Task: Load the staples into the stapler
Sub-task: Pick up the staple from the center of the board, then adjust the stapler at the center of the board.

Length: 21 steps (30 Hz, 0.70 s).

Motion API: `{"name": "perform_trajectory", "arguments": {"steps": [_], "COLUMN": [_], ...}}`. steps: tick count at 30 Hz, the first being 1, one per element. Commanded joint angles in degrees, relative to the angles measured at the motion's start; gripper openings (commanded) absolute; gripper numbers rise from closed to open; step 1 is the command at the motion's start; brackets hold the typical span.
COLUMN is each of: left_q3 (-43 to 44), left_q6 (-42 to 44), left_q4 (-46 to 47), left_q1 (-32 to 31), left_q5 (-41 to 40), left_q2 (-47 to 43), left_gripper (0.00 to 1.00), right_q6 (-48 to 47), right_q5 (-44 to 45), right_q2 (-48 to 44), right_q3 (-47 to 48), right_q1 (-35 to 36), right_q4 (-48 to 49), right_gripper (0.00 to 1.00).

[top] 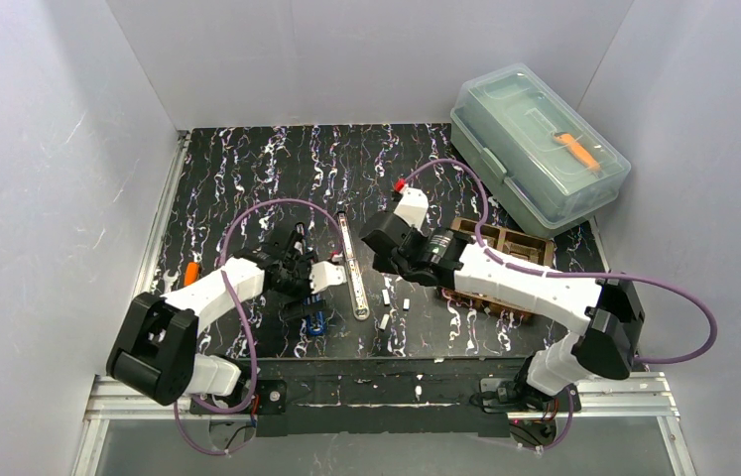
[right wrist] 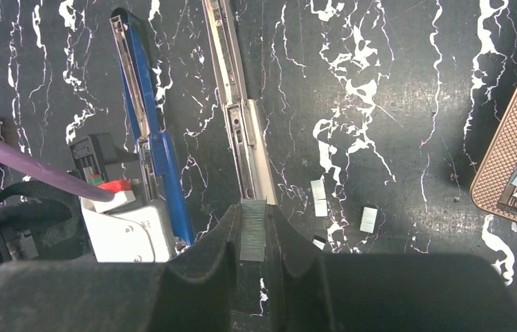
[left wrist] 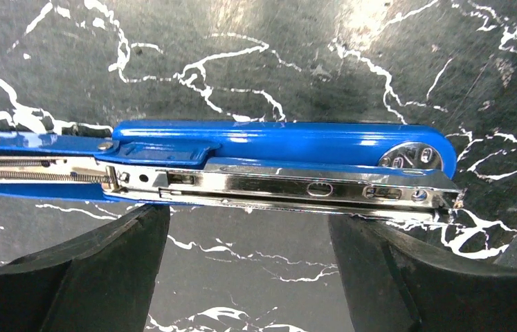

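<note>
On the black, white-veined worktop [top: 247, 169] lies a glossy blue stapler [left wrist: 276, 135] with a chrome channel. The left tool [left wrist: 248, 232] is spread wide over it, gripping nothing. The right tool [right wrist: 252, 214], just right of the stapler, pinches a ribbed grey staple strip [right wrist: 252, 235], with loose staples [right wrist: 368, 219] scattered beside.

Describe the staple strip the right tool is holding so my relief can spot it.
From the brown tray on the right, go left past the loose strips on the table. Yours is the only strip pinched in the right tool, beside the silver rail's end.
</note>
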Motion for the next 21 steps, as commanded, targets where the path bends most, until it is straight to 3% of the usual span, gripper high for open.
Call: {"name": "perform_trajectory", "arguments": {"steps": [1, 21], "left_q3": [0.1, 2.0], "left_q6": [-0.9, 1.4], "left_q4": [1.0, 1.9], "left_q1": [-2.4, -5.3], "left_q5": [-0.6, -4.1], "left_q2": [1.6, 2.1], "left_gripper": [0.82, 0.82], "right_q6": [1.1, 2.0], "right_q5": [0.6, 0.1], "right_q2": [-2.9, -5.2], "right_q3": [-1.3, -4.0], "right_q1": [-0.5, -1.0], "right_q4": [1.6, 2.0], "right_gripper": [0.08, 0.08]}}
